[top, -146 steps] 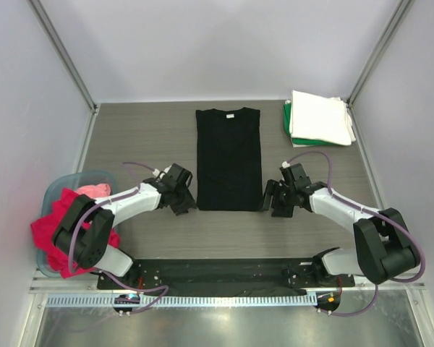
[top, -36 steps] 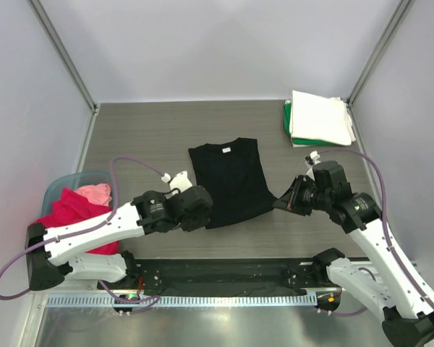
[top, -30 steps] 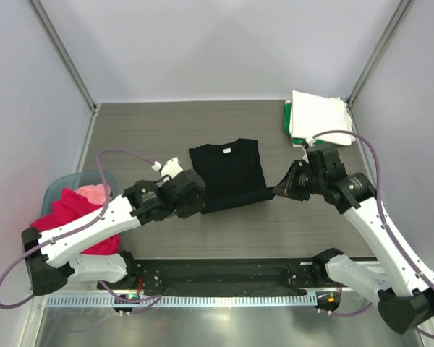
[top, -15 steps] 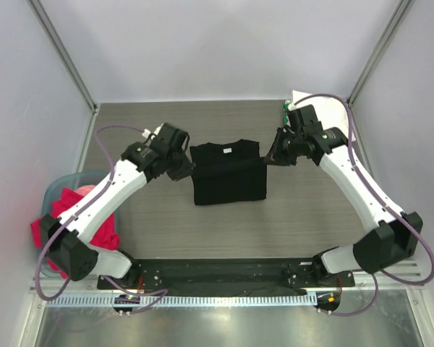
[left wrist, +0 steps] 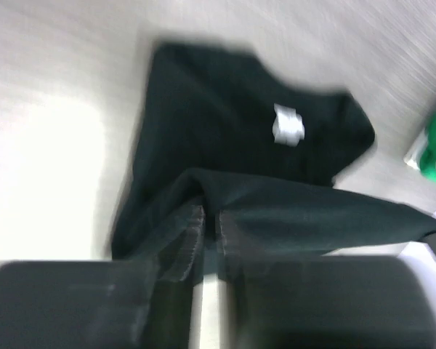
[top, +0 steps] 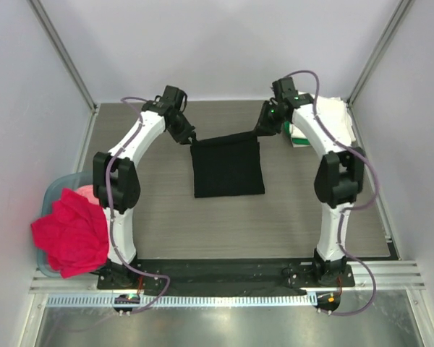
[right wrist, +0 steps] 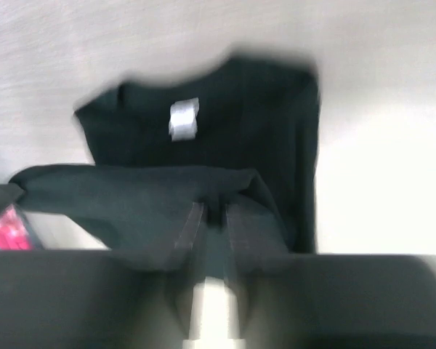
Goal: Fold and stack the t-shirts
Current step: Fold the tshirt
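The black t-shirt [top: 227, 168] lies folded over on itself at the table's middle. My left gripper [top: 190, 137] is shut on its far left corner and my right gripper [top: 261, 133] is shut on its far right corner, holding the hem taut between them above the collar end. In the left wrist view the pinched black cloth [left wrist: 291, 218] hangs over the shirt's collar tag [left wrist: 288, 123]. The right wrist view shows the same cloth [right wrist: 131, 193] and tag [right wrist: 183, 118]. A folded white shirt [top: 331, 119] on a green one [top: 289, 129] is stacked at the far right.
A pale blue tub [top: 58, 189] at the near left holds a red shirt [top: 69, 235] and a pink one [top: 88, 194]. Metal posts stand at the far corners. The arms' base rail [top: 217, 275] runs along the near edge.
Both grippers have carried the shirt's near hem from the near side up and over to the far collar end, halving the shirt's length. The arms are now stretched far out.
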Tool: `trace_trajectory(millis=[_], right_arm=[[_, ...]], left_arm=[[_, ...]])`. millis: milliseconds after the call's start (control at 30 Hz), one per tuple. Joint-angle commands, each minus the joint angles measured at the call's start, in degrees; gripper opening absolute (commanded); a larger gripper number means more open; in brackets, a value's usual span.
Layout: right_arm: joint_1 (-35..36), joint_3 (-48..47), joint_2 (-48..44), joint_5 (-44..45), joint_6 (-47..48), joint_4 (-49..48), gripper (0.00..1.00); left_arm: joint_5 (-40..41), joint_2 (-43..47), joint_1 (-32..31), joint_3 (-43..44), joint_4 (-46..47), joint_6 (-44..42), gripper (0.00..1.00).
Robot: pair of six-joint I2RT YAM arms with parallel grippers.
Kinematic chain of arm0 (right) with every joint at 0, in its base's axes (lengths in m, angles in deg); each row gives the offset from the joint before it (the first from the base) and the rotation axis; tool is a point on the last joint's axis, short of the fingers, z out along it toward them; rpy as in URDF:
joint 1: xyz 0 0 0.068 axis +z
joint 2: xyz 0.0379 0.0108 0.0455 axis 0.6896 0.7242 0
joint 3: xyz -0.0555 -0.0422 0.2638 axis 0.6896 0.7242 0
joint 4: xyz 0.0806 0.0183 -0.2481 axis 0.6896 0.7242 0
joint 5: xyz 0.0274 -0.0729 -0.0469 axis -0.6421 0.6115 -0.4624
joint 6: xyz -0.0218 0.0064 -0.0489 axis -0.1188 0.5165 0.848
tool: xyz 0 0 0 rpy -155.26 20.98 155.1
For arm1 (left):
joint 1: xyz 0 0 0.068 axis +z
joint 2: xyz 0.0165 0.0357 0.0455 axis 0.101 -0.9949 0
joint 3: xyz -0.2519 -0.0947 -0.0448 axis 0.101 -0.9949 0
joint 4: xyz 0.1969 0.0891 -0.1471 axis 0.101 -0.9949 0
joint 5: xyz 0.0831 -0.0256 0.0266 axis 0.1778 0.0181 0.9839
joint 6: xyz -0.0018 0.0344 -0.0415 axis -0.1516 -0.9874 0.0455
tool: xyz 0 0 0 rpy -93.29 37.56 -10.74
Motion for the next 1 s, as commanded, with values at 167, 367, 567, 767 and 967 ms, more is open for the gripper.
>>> trace_trajectory(millis=[167,367,567,767,967], right_arm=[[-2.90,-28.12,21.35,-2.40,0.34,1.88,0.75],[-1.76,-4.52,2.57,-2.05,0.43,-8.65,0.75],[-0.62,25.52,-11.33,-3.01,-0.10,-15.59,0.74],[1.23,42.08,-16.88,-4.17,-1.33,-23.16,0.63],[3.60,46.50,-14.78,-2.23,-0.89,-27.12,0.52]], left_arm=[[-7.10,-28.05,7.70,38.72,-17.16,-4.62,0.60],[-6.31,-15.30,7.71,22.52,-9.86,-4.80,0.60],[-6.58,3.52,5.78,-5.16,-3.42,-5.85,0.59],[-5.79,20.48,3.93,-26.96,0.35,-5.42,0.57],[-5.00,34.73,3.67,-39.91,1.16,-3.75,0.56]])
